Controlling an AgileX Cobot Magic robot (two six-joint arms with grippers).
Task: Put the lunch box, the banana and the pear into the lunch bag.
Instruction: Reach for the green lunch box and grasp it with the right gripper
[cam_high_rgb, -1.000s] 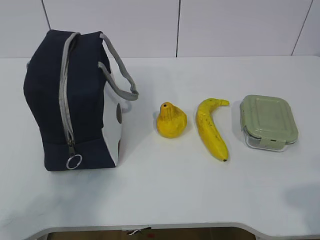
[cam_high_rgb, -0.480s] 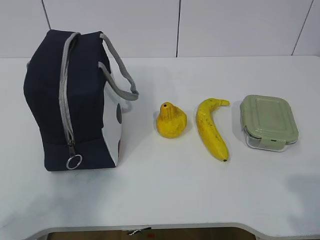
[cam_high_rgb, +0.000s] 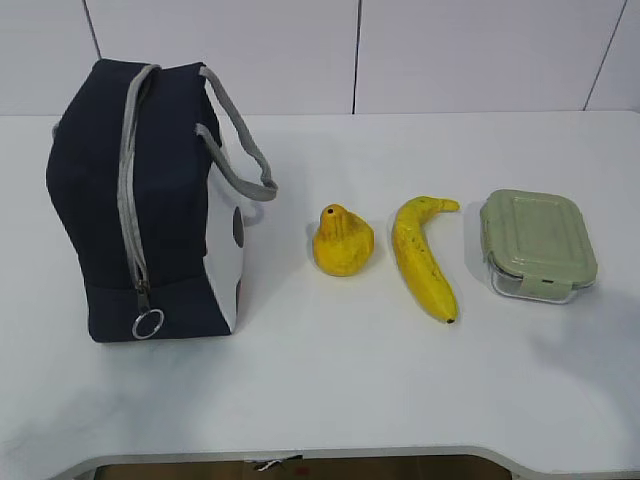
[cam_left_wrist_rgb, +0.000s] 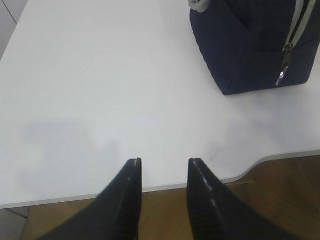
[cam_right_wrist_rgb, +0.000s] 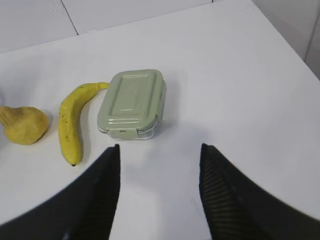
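While my right pincer (cam_right_wrist_rgb: 159, 150) hovers apart near the lunch box (cam_right_wrist_rgb: 133, 103), my left pincer (cam_left_wrist_rgb: 164, 162) hangs apart, empty, over the bench (cam_left_wrist_rgb: 100, 90) edge.

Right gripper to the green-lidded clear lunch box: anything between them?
Nothing: in the right wrist view only bare white table separates the open right gripper from the lunch box.

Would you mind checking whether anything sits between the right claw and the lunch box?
Nothing visible does. In the right wrist view, the open right claw faces the lunch box across bare white table. The banana lies off to the box's side, outside that path.
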